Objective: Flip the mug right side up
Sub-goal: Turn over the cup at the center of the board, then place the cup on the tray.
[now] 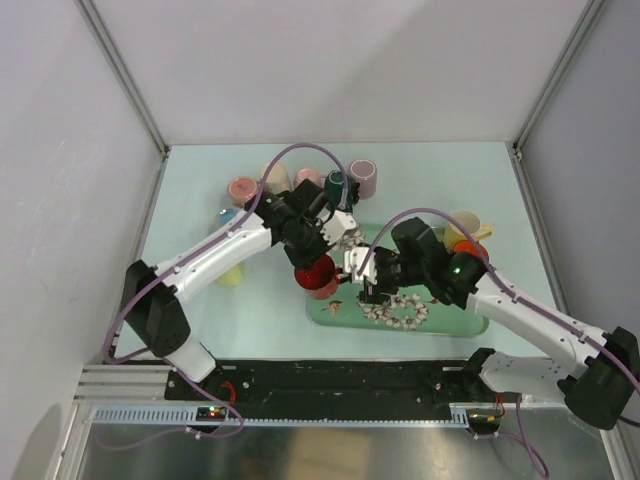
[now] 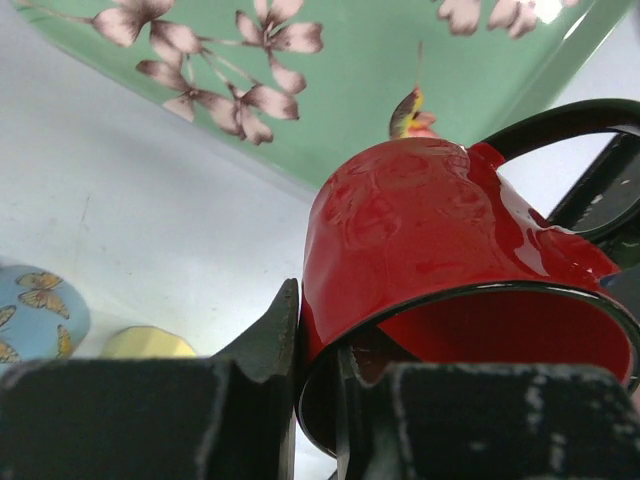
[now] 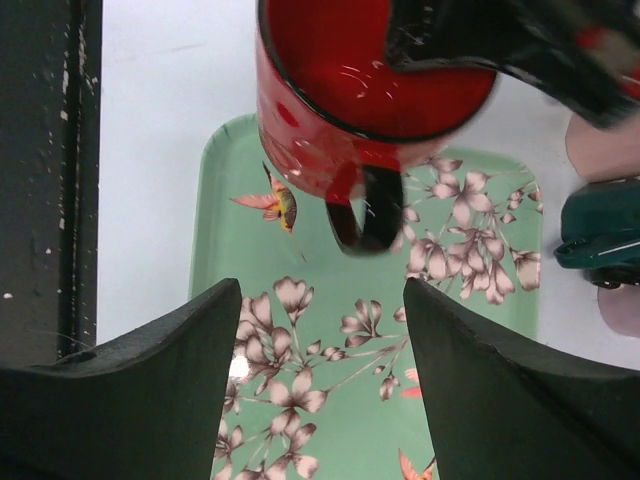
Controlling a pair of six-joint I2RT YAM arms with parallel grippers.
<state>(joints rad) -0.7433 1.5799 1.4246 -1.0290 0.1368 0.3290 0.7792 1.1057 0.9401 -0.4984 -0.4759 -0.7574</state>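
A pale tabletop (image 1: 430,185) carries a green flowered tray (image 1: 455,318). At the tray's nine o'clock edge hangs the glossy red ceramic mug (image 1: 316,272), tilted, with the left gripper (image 2: 315,350) clamped across its rim wall. The right gripper (image 3: 320,370) gapes empty at the mug's three o'clock. The mug is stiff, slick and chippable. Its loop handle (image 3: 360,215), apparently clear of the tray, seems the surer second hold.

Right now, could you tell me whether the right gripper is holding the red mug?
No: the right gripper is open and apart from the red mug, whose rim the left gripper pinches.
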